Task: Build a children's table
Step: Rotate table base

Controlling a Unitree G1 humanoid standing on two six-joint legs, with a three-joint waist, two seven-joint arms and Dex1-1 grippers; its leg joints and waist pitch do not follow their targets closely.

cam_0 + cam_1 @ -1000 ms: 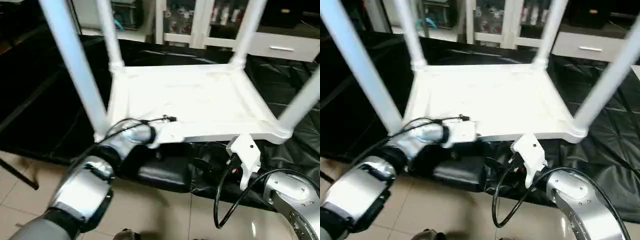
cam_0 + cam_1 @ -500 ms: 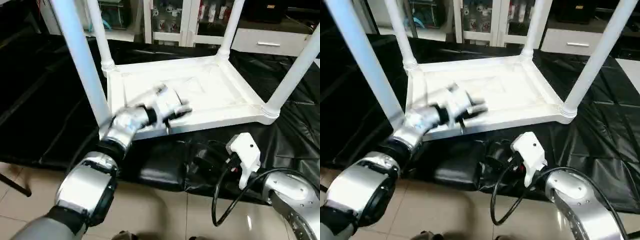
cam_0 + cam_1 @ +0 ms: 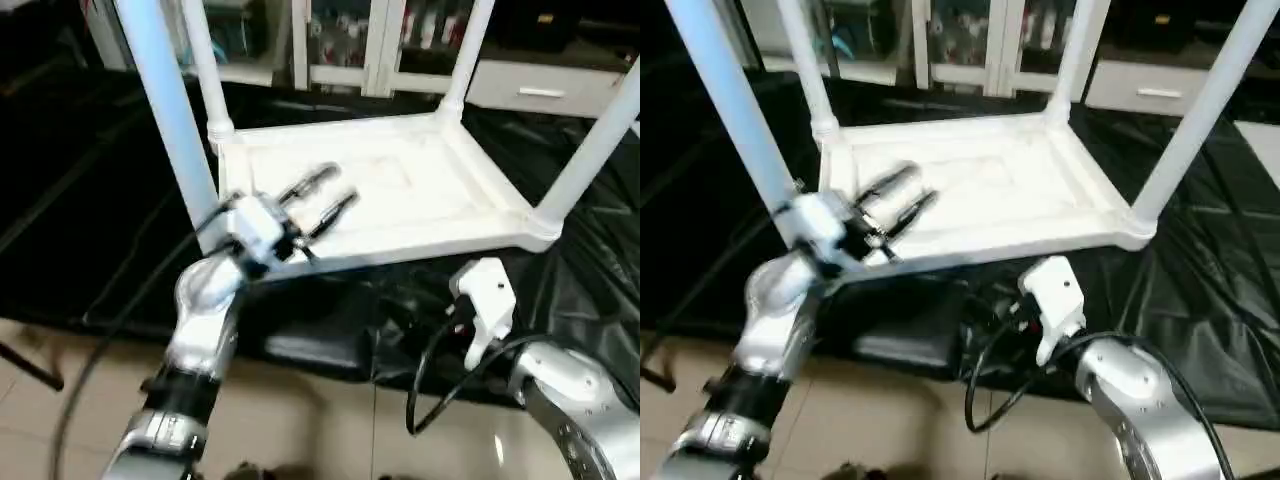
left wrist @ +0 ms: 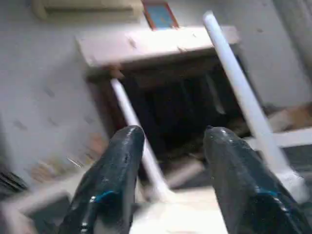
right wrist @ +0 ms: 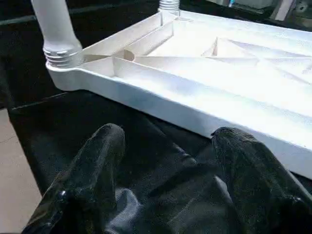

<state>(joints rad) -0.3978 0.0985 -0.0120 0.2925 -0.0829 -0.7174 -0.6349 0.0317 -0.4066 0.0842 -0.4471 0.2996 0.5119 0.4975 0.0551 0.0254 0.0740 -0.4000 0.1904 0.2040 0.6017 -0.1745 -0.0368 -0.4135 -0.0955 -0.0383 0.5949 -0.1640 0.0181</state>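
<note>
Left eye view: children's table (image 3: 400, 195) lies upside down on a black sheet (image 3: 90, 200), ribbed underside facing up, all four legs seated in the corner sockets and rising out of the picture's top. Near-left leg (image 3: 165, 110) stands closest to the camera; far-left leg (image 3: 205, 65), far-right leg (image 3: 465, 55) and near-right leg (image 3: 595, 145) mark the other corners.

Left gripper (image 3: 325, 195) hovers over the tabletop's near-left area, just inside the near-left leg, its two dark fingers spread and holding nothing. Left wrist view confirms it: both fingers (image 4: 117, 180) stand apart with open air between them, two white legs beyond.

Right gripper (image 5: 165, 180), seen in the right wrist view, sits low in front of the table's near edge, off the near-right corner, over the black sheet. Its fingers (image 5: 87, 185) are spread wide, empty, not touching the rim. The threaded collar of one leg (image 5: 58, 53) shows at the corner socket ahead of it.

Right wrist housing (image 3: 485, 305), white, with a black cable (image 3: 430, 385) looping below it, sits just in front of the table's near edge. Beyond the table's far edge stands a white cabinet (image 3: 540, 90).
</note>
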